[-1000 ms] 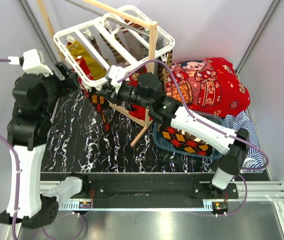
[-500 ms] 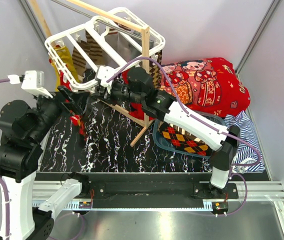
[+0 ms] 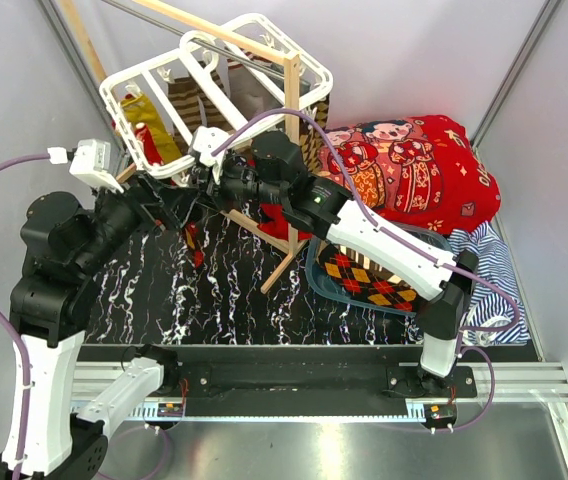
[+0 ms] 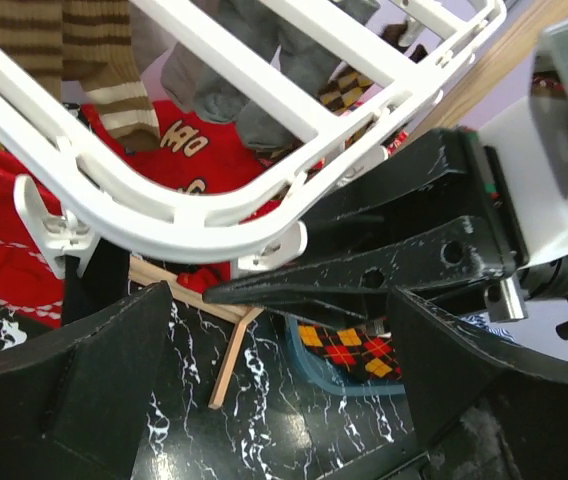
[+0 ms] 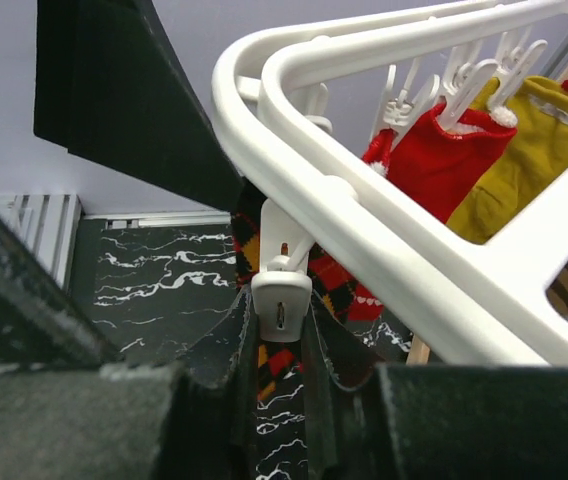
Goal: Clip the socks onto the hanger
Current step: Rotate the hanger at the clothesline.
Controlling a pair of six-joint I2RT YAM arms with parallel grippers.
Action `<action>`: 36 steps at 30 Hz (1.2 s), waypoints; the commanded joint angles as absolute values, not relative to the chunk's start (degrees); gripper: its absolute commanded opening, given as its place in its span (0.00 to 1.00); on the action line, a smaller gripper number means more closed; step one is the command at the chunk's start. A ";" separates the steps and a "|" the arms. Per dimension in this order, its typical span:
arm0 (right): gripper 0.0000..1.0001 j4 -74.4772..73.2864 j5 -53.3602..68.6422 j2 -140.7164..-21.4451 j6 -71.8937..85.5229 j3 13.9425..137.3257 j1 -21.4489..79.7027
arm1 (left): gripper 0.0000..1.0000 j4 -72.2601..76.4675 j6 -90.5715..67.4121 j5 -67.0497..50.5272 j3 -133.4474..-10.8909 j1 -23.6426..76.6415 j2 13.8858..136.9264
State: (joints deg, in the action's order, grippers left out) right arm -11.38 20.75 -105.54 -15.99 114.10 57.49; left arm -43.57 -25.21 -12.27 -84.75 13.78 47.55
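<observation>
We see the white plastic rectangular drying hanger (image 4: 144,210) tilted above the far-left part of the black marbled desk (image 3: 164,300), with a red sock with white marks (image 5: 434,160) and a mustard yellow sock (image 5: 534,160) dangling from its clips. The right pincer (image 5: 279,340) is clenched on a small white plastic clip (image 5: 282,295) at the hanger's near corner, where a red-black-yellow argyle sock (image 3: 195,243) hangs down, though we cannot tell whether the clip bites it. The left pincer (image 4: 279,295) is released, its fingers spread wide just beside that corner, and a second argyle sock (image 3: 374,282) lies in a blue tray (image 3: 313,274) on the desk.
</observation>
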 commanded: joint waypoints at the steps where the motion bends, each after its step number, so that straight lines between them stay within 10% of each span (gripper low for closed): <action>1: 0.00 -12.04 22.24 -105.47 -12.92 114.79 57.92 | 0.90 -37.01 -26.02 -8.18 -85.87 13.89 48.25; 12: 0.00 -11.95 21.71 -105.29 -11.51 114.08 58.18 | 0.71 -31.47 -26.46 -6.15 -81.83 13.97 49.39; 36: 0.00 -12.39 19.34 -106.00 -10.72 115.40 58.97 | 0.65 -26.02 -9.67 -10.11 -78.66 18.54 50.63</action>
State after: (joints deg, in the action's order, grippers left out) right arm -11.97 18.90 -105.54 -11.51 114.08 57.65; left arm -30.96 -14.28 -6.81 -79.22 16.82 49.98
